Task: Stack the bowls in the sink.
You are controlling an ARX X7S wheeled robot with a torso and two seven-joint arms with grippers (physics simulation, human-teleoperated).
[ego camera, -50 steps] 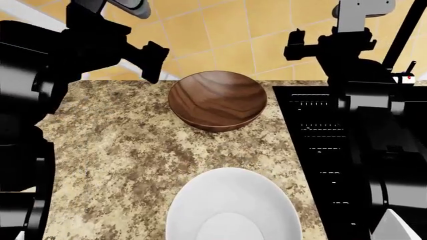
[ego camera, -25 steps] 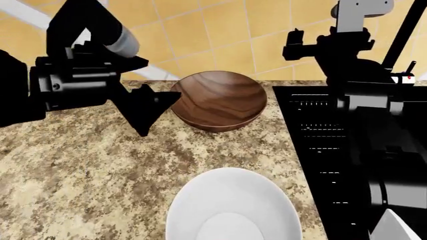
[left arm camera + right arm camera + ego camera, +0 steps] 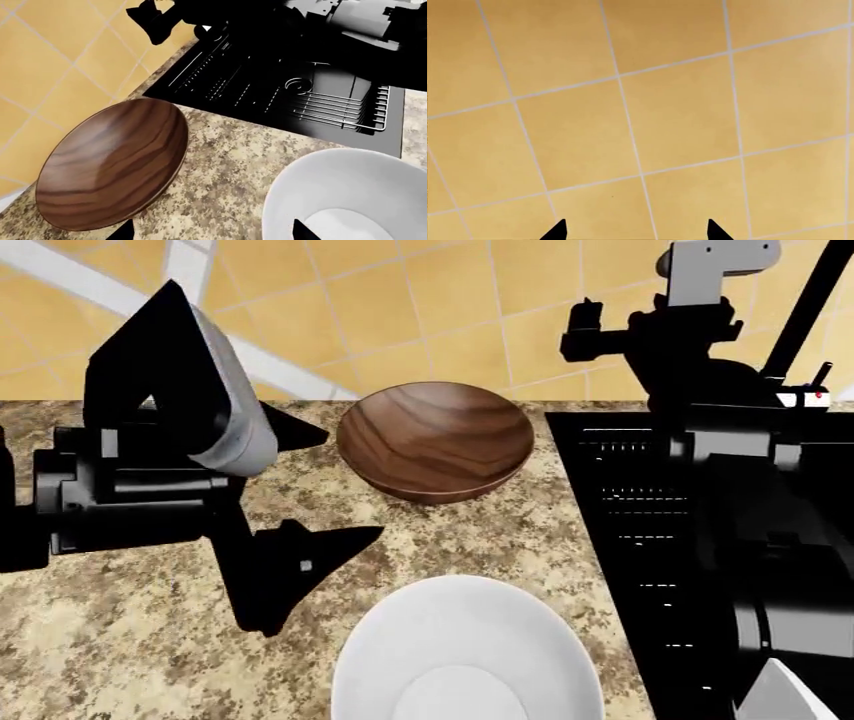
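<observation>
A: Where is the left gripper (image 3: 310, 490), and how are its fingers?

B: It hangs over the speckled granite counter (image 3: 200, 640), at the left side of both bowls. Its two black fingers stand wide apart and nothing is between them. One fingertip (image 3: 350, 537) points toward the white bowl (image 3: 461, 660); the other one is near the rim of the brown wooden bowl (image 3: 434, 440). In the left wrist view only the two tips show at the edge of the picture, well apart, with the counter (image 3: 227, 170) between them.

A: And the right gripper (image 3: 635, 231)?

B: In its wrist view two dark tips are apart from each other, and behind them is only the yellow tiled wall (image 3: 640, 110). It holds nothing. In the head view the right arm (image 3: 694, 330) is raised at the back, above the sink (image 3: 641, 540).

A: Where do the bowls lie?

B: Both stand on the counter, not in the sink. The wooden bowl (image 3: 113, 167) is near the wall, upright. The white bowl (image 3: 347, 197) is nearer to the robot, apart from the wooden one, with bare granite between them.

A: And the sink?

B: The sink (image 3: 267, 90) is black, at the right of the bowls, with a ribbed part and a wire rack (image 3: 343, 107) in it.
</observation>
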